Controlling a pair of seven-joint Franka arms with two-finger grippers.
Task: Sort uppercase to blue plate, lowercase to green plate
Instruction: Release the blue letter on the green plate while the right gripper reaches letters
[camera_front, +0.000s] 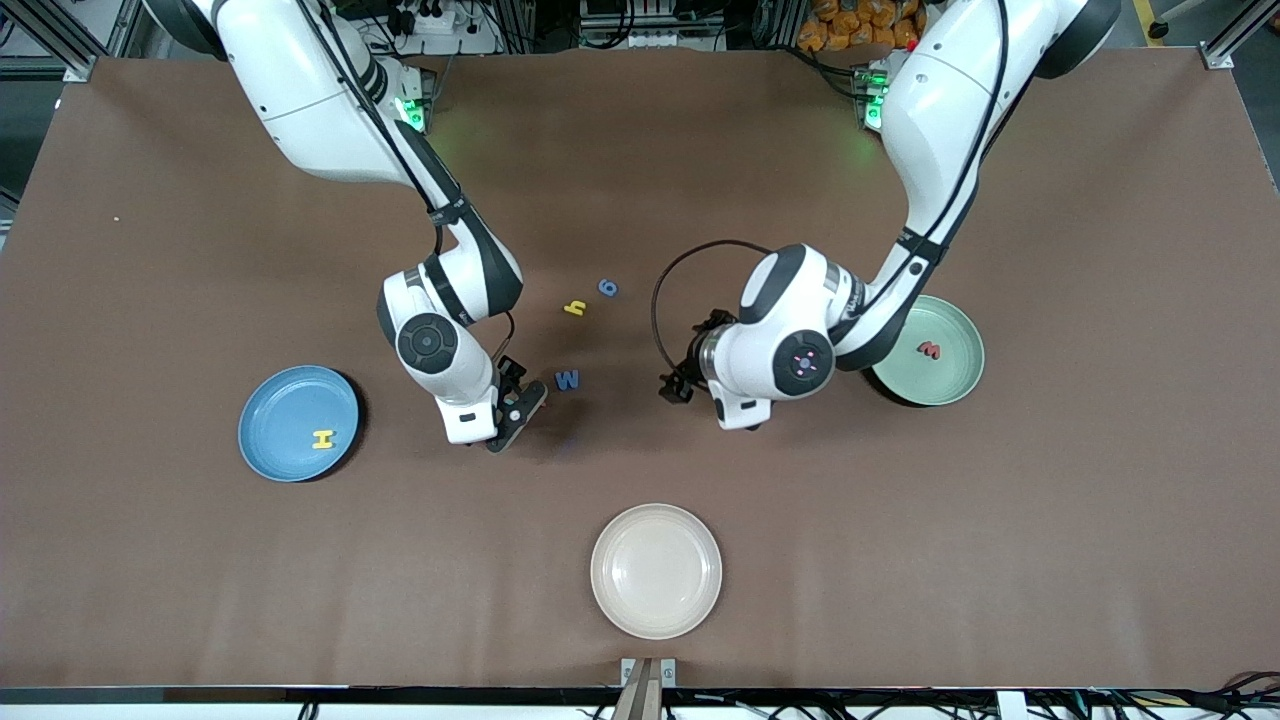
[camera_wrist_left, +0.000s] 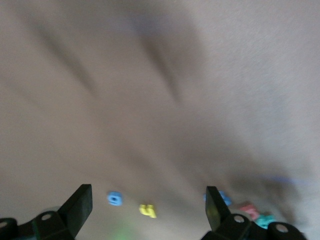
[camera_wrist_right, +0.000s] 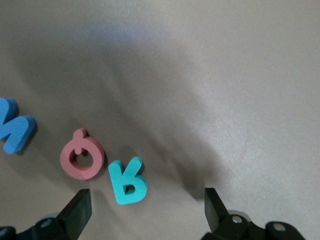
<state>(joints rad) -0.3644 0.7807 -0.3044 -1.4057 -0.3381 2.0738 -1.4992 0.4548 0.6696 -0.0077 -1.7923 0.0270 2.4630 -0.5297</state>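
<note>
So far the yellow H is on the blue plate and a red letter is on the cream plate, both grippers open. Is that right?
Not quite. The red letter lies on the green plate, as the front view shows; the cream plate holds nothing. The rest stands: the yellow H is on the blue plate, and the left gripper and right gripper are both open.

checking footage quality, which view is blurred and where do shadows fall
Left wrist view: smeared, the yellow h and table soft. Right wrist view: sharp red Q, broad shadow across it. Front view: crisp, green glow by the arm bases.
</note>
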